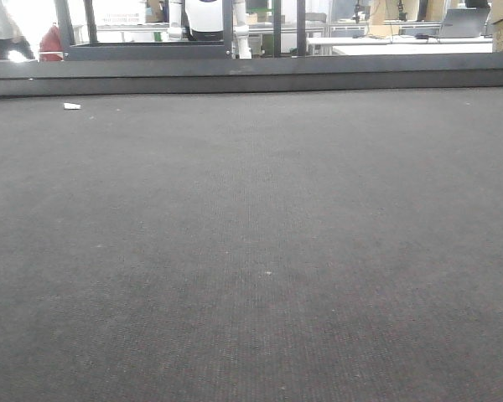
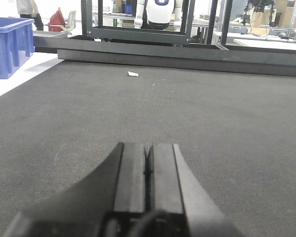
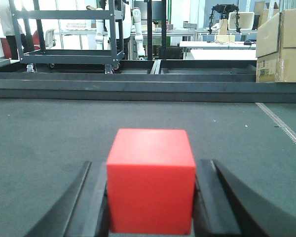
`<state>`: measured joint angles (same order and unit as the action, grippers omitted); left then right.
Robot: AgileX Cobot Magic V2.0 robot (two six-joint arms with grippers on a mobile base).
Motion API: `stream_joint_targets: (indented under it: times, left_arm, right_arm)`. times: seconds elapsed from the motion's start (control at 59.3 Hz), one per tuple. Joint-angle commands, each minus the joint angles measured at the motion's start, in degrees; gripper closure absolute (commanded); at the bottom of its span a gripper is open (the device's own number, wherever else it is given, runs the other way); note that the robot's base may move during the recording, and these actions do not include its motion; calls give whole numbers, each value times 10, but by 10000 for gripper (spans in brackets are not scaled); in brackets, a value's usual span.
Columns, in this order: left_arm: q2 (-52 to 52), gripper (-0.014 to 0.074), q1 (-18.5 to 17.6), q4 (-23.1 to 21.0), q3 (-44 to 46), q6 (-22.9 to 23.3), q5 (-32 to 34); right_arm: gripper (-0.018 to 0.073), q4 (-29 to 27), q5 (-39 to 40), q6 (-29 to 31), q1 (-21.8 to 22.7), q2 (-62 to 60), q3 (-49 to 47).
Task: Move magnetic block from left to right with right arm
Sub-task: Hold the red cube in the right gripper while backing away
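Likely light, rigid and smooth-faced, block is gripped on its flat opposite sides by right fingers; left fingers clenched, empty.

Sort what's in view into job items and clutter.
Job: magnetic block, clamped by the right gripper; dark mat.
Lying about: white scrap on the mat; blue crate beside the mat; cardboard boxes beyond the far rail; left gripper, shut and empty.
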<state>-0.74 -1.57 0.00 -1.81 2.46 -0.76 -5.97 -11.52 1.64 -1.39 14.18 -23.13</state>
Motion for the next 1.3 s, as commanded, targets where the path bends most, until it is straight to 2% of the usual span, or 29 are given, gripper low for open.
stream_joint_targets:
  times: [0.0, 1.281]
  left_arm:
    - [-4, 713, -3, 0, -5, 2, 51]
    - [-4, 713, -3, 0, -5, 2, 51]
  right_arm:
    - [284, 3, 49, 1, 2, 3, -16]
    - [284, 3, 49, 1, 2, 3, -16]
